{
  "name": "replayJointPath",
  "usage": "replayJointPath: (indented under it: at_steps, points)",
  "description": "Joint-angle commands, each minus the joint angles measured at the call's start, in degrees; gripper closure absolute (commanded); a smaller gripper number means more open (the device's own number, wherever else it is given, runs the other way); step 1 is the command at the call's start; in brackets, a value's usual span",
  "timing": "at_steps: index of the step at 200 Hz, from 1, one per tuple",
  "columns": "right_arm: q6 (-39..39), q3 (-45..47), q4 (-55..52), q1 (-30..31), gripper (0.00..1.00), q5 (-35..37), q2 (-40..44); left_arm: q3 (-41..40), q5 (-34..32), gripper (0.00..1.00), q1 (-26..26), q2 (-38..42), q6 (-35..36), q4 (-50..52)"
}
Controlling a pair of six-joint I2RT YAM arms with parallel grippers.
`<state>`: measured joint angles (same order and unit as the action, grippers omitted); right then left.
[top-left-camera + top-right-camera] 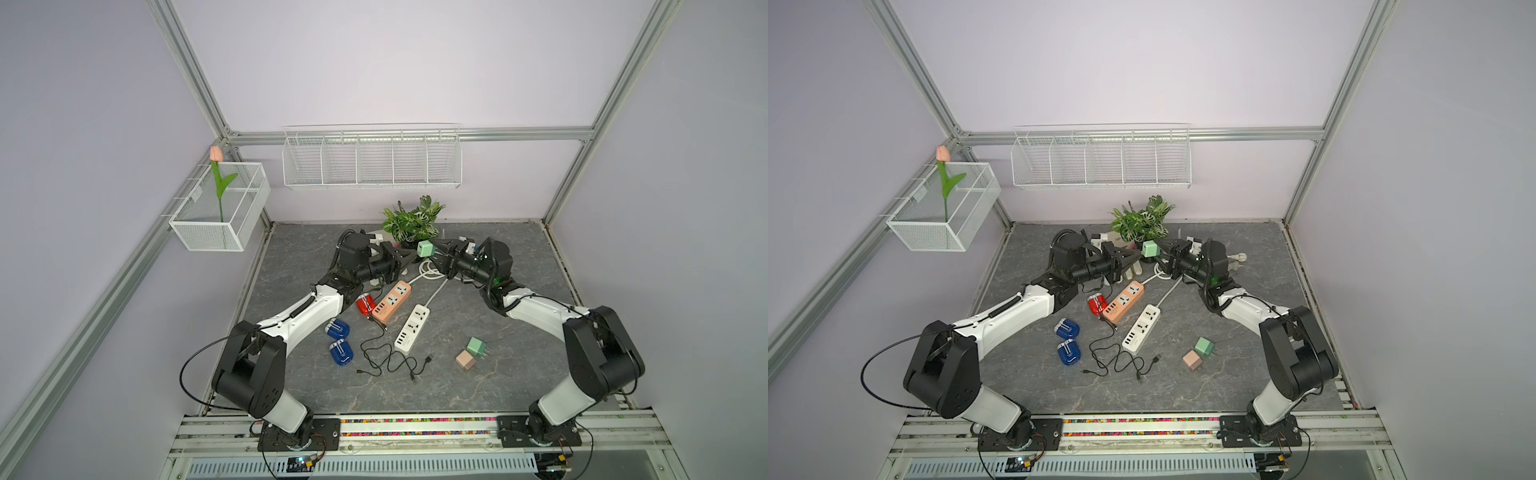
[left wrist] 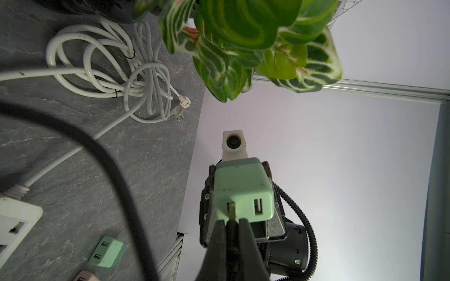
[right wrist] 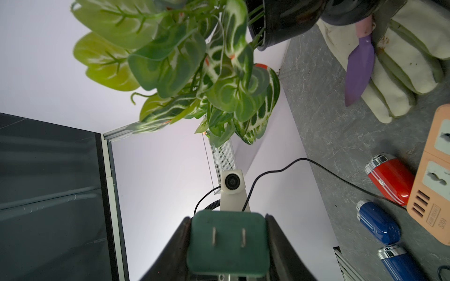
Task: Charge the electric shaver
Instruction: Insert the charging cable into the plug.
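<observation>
The red electric shaver (image 1: 365, 304) (image 3: 389, 177) lies on the table beside the orange power strip (image 1: 392, 301). A thin black cable (image 3: 304, 160) runs from it up towards the grippers. Above the table, in front of the plant, my right gripper (image 1: 435, 250) (image 3: 227, 226) is shut on a mint-green charger cube (image 1: 425, 248) (image 2: 241, 185), prongs facing its wrist camera. My left gripper (image 1: 409, 258) (image 2: 231, 220) is shut on the cable's USB plug, whose metal tip sits in one of the cube's two USB ports.
A potted plant (image 1: 411, 220) stands just behind the grippers. On the table lie two blue shavers (image 1: 337, 329), a white power strip (image 1: 411, 328), loose black cables (image 1: 386, 361), green (image 1: 477, 347) and pink (image 1: 465, 360) cubes, coiled white cords (image 2: 109, 68) and a glove with a purple trowel (image 3: 401, 60).
</observation>
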<state>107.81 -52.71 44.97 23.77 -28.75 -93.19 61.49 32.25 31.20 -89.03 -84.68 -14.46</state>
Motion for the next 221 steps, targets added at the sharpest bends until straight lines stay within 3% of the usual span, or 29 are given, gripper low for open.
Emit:
replayJointPath:
  at_steps: [1, 161, 221]
  points:
    - [2.11, 0.09, 8.05, 1.33, 0.93, -1.73, 0.47, 1.85, 2.99, 1.0, 0.62, -1.14, -3.07, 3.63]
    - [0.03, 0.84, 9.83, 4.55, 0.93, -4.67, 2.58, 3.22, 7.78, 1.0, 0.46, -4.03, -9.79, 4.14]
    - [3.08, 1.18, 9.25, 4.72, 0.93, -4.33, 4.73, 5.82, 9.84, 1.0, -1.95, -4.11, -0.77, 11.81]
